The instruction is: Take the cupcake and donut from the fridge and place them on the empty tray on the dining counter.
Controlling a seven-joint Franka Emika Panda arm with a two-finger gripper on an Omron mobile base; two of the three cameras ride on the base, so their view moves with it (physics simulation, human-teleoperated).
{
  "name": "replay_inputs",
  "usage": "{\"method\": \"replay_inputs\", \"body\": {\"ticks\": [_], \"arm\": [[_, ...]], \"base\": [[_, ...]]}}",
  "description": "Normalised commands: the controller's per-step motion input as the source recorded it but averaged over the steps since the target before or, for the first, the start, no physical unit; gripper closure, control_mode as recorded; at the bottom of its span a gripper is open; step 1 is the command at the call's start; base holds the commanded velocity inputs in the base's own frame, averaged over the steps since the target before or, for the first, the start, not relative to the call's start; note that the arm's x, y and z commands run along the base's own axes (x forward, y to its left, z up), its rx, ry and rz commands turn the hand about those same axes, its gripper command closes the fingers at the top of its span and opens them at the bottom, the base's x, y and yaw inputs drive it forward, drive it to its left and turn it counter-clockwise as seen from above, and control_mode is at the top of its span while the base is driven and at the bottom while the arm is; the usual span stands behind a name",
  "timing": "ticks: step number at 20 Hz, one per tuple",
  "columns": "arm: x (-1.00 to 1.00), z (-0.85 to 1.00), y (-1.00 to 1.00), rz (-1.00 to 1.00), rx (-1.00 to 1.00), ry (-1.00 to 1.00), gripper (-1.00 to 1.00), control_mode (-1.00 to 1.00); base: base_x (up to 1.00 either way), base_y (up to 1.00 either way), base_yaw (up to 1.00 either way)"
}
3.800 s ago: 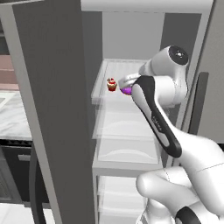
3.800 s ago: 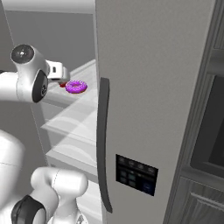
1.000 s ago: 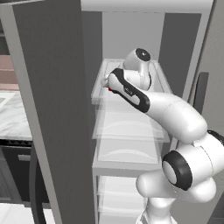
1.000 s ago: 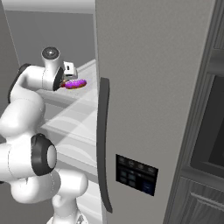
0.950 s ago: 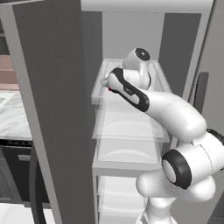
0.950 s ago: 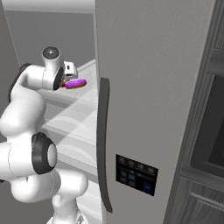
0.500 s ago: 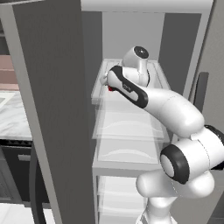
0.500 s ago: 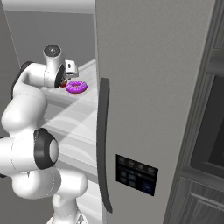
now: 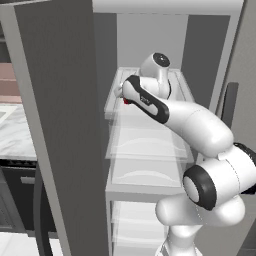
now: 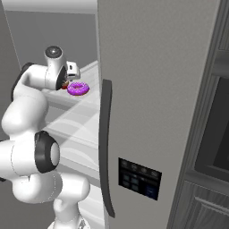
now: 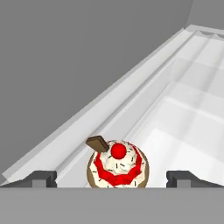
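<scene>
- Our fingers [image 11: 45, 178] stand wide apart with nothing between them yet, and the gripper [image 11: 112, 179] hovers over the upper shelf [image 9: 145, 116] of the fridge [image 9: 60, 100]; the cupcake [image 11: 117, 165] lies midway between the tips, just ahead of them.
- The cupcake stands near the left wall of the shelf, and the donut [image 10: 78, 88] rests on the same shelf to its right, close but apart. In the left base view we catch only a red speck of the cupcake [image 9: 126, 101] beside the wrist.
- If we close too high, the pads would bite the soft frosting and the chocolate piece on top, not the wrapper, and the cupcake could smear or slip out.
- If we push further forward before closing, we could nudge it along the shelf or tip it over.
- The shelf rim and the left wall are close; a sideways drift on lifting could knock the cupcake against them.
- Swinging out, our arm could brush the donut or the open door [image 10: 147, 89].
</scene>
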Motion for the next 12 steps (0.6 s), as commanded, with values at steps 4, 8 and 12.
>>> {"method": "replay_inputs", "body": {"ticks": [4, 8, 12], "arm": [[0.03, -0.14, 0.00, 0.00, 0.00, 0.00, -1.00, -1.00], [0.06, -0.14, 0.00, 0.00, 0.00, 0.00, -1.00, -1.00], [0.14, -0.08, 0.00, 0.00, 0.00, 0.00, -1.00, -1.00]], "base": [[0.00, 0.00, 0.00], [0.00, 0.00, 0.00], [0.00, 0.00, 0.00]]}}
